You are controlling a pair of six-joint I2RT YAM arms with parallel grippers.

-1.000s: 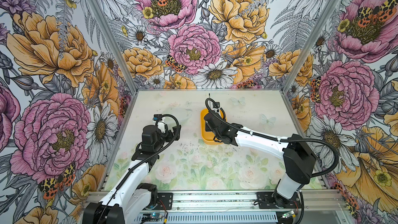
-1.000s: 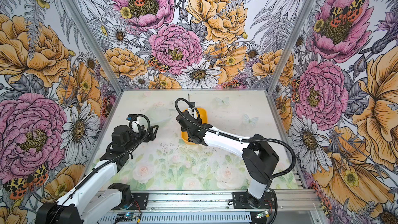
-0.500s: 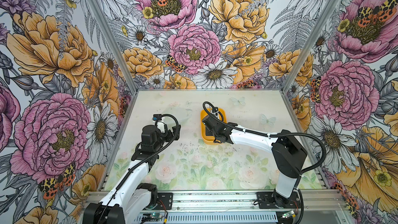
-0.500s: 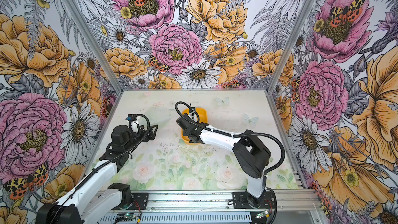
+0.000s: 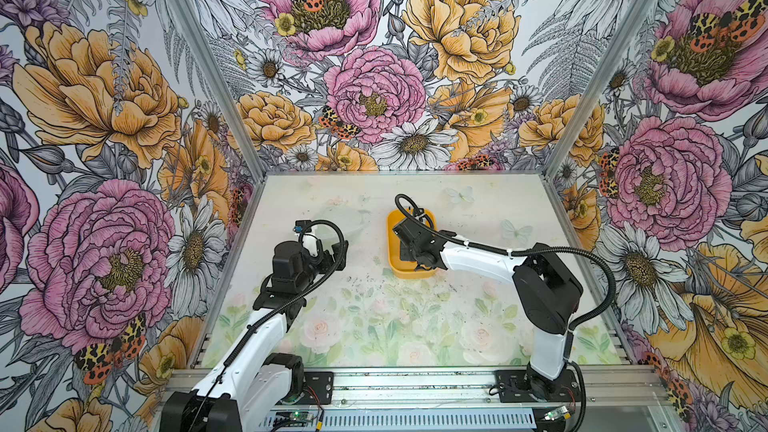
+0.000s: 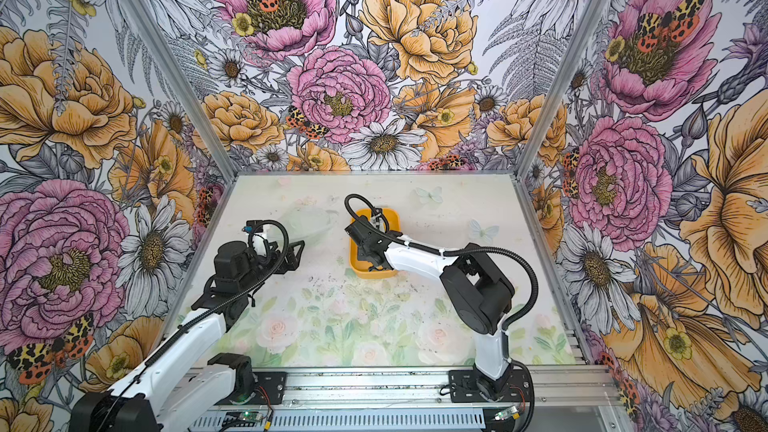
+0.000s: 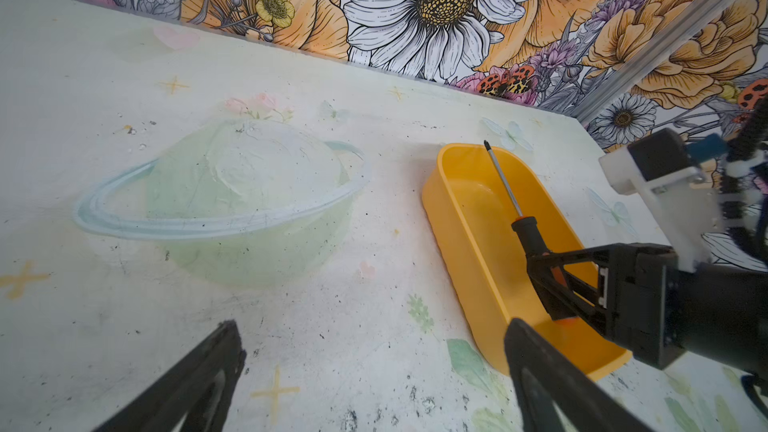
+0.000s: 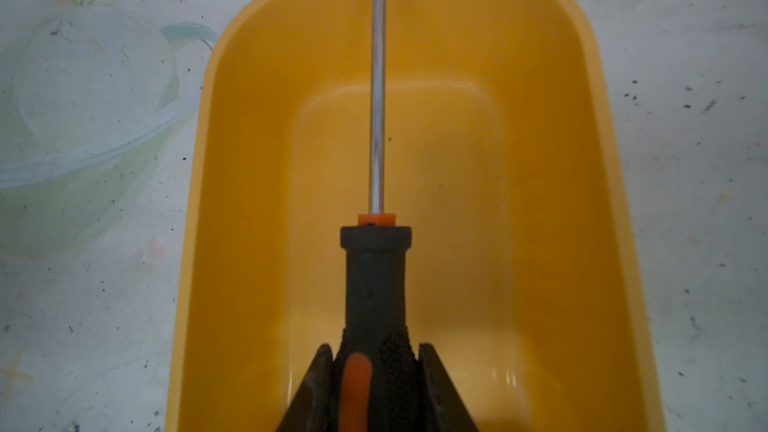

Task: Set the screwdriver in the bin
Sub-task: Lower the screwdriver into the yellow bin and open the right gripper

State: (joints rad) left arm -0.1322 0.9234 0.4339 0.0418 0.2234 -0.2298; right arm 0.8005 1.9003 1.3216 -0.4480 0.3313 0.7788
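Yellow-orange, one bin [image 7: 453,226] is lying below the right gripper [image 8: 376,351], which is pinching one screwdriver [image 8: 376,284] by its handle. Beside the bin, the left gripper [image 7: 374,328] is hanging spread.

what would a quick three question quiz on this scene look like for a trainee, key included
1. True or false: the right gripper is shut on the handle of the screwdriver.
2. Where is the screwdriver? A) lying flat outside the bin; B) held over the bin's inside, shaft running along its length; C) standing upright beside the bin.
3. In a few words: what state is the left gripper in?

Key: 1 true. 2 B. 3 open, holding nothing.
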